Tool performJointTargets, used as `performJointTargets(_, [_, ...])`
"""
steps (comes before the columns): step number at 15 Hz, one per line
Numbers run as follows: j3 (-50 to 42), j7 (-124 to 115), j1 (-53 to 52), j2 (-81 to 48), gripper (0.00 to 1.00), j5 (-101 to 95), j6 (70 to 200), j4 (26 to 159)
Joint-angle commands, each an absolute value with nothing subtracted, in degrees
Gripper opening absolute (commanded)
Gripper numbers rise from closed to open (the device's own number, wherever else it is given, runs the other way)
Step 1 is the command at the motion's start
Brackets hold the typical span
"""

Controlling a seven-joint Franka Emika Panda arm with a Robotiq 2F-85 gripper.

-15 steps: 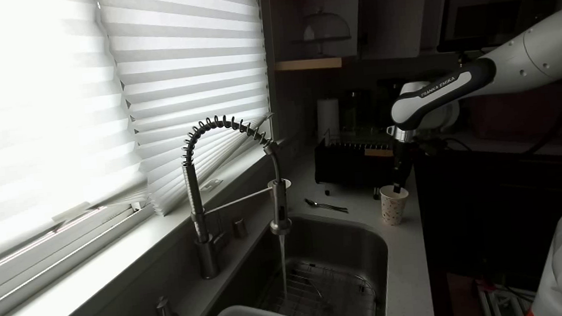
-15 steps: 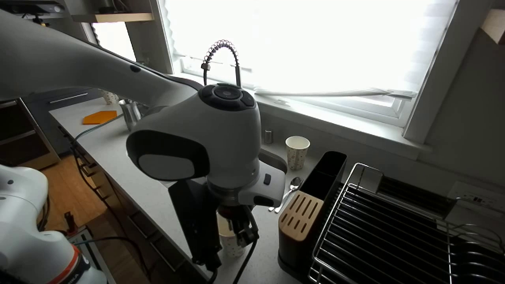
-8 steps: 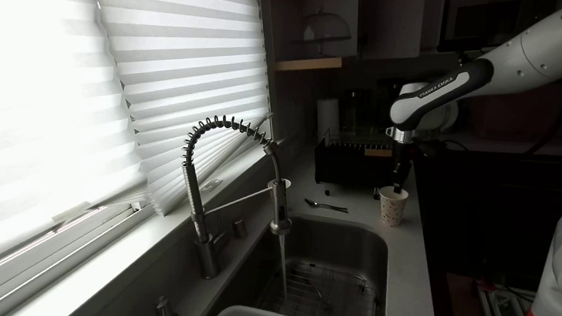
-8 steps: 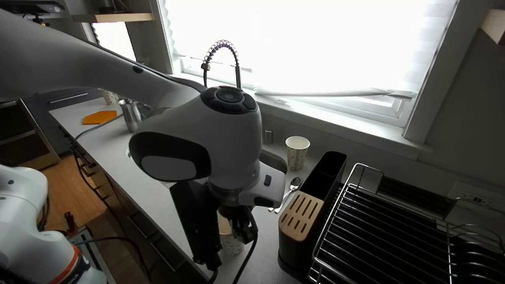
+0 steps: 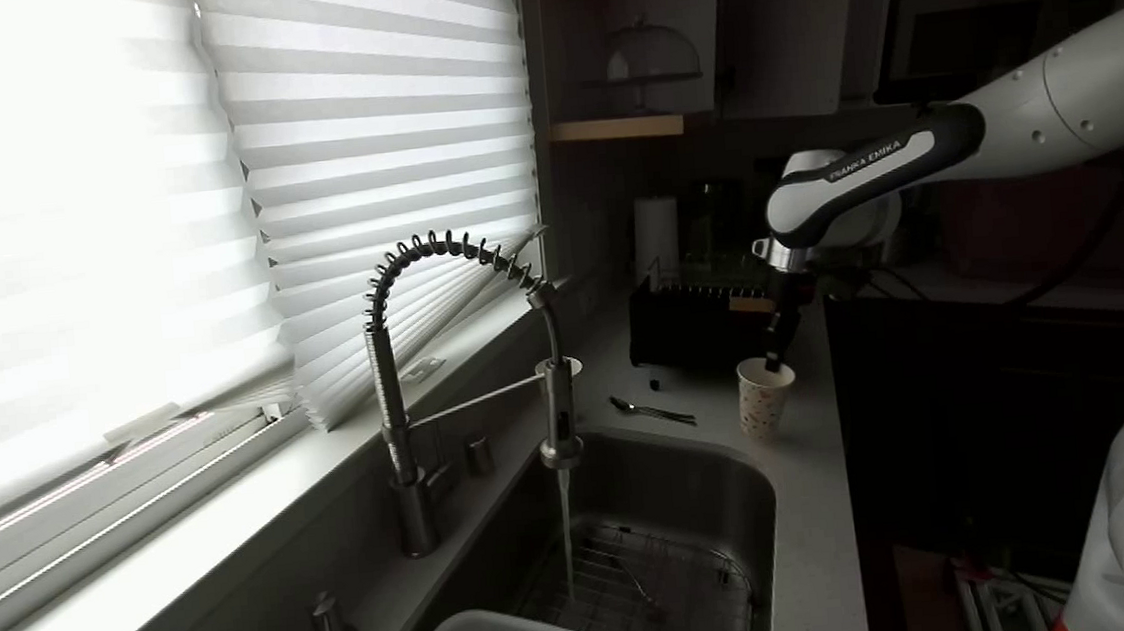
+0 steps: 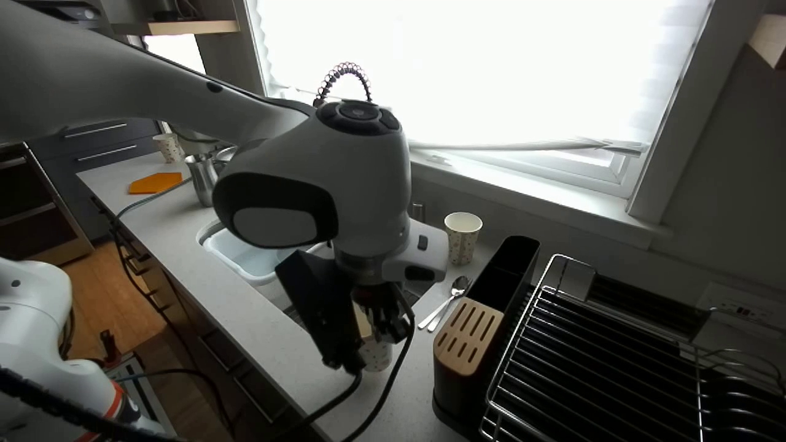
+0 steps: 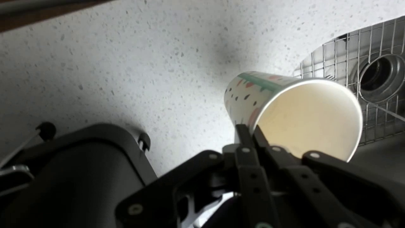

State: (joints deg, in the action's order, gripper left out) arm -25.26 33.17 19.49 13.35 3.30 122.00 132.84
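Observation:
My gripper [image 7: 252,129] is shut on the rim of a paper cup [image 7: 248,95] with coloured specks. One finger lies outside the cup wall and the other inside it. In the wrist view the cup leans, its pale open mouth turned toward the camera and nothing visible inside. An exterior view has the same cup [image 5: 762,408] by the sink corner, slightly tilted, with the dark fingers at its rim. The arm and cables partly hide the cup [image 6: 376,356] in an exterior view. Whether its base touches the counter I cannot tell.
Water runs from the spring faucet [image 5: 561,426] into the sink [image 5: 705,475], which also holds a pale tub [image 6: 252,256]. A fork and spoon [image 6: 453,293], another cup [image 6: 462,236], a black utensil holder [image 6: 468,336] and a wire dish rack [image 6: 534,344] stand or lie nearby.
The jaws have closed on the cup's rim. Over the last half second, arm and cup have moved up in both exterior views, and the cup has tilted a little.

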Motion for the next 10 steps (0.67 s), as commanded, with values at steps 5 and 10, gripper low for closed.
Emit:
performJointTargets(5, [-19.27, 38.10, 10.49, 12.33, 0.01, 7.14, 118.71, 124.77])
performJointTargets(10, [-14.62, 40.54, 5.81, 10.41, 0.01, 7.85, 118.09, 123.07])
